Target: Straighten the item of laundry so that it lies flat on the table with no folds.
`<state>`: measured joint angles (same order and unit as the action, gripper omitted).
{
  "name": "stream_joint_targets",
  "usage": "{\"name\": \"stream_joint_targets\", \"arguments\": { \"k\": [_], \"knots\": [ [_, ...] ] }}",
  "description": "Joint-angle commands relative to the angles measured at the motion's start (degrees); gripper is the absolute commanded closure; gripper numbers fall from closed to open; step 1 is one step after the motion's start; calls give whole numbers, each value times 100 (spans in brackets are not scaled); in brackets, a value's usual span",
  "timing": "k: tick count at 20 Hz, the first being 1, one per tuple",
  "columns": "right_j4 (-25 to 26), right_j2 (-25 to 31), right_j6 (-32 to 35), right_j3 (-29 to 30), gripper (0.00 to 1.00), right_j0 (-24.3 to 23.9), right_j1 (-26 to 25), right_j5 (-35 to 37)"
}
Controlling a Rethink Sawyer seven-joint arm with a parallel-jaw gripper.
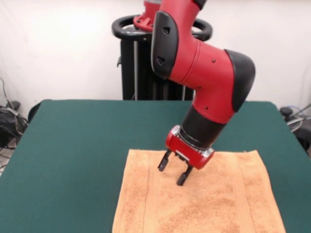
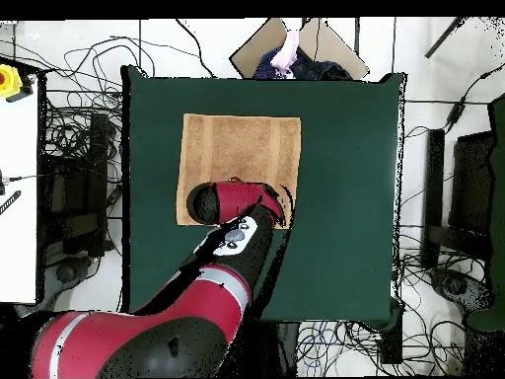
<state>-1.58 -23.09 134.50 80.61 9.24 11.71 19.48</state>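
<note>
The orange-tan terry towel (image 1: pixel 204 199) lies spread on the dark green table (image 1: pixel 77 145), near the front edge in the front view, with band stripes running along its left and right sides. In the overhead view the towel (image 2: pixel 237 148) looks flat and rectangular; its near edge is hidden under the arm. My gripper (image 1: pixel 173 172) hangs just above the towel's far part, fingers apart and empty. I cannot see the white tag.
The robot's black pedestal (image 1: pixel 146 63) stands at the table's far side. Pink and dark cloths and cardboard show beyond the table's top edge in the overhead view. Cables lie on the floor around the table.
</note>
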Motion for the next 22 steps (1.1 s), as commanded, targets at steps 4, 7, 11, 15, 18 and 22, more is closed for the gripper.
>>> {"name": "stream_joint_targets", "arguments": {
  "k": [4,7,11,15,18,22],
  "knots": [
    [254,758,293,592,0,-152,-209,-421],
    [294,757,254,632,0,-194,-204,-479],
    [369,738,183,698,0,-266,-184,-537],
    [515,670,72,819,0,-355,-53,-494],
    [675,602,-26,901,0,-434,76,-392],
    [923,533,-160,980,0,-571,220,-326]
  ]
}}
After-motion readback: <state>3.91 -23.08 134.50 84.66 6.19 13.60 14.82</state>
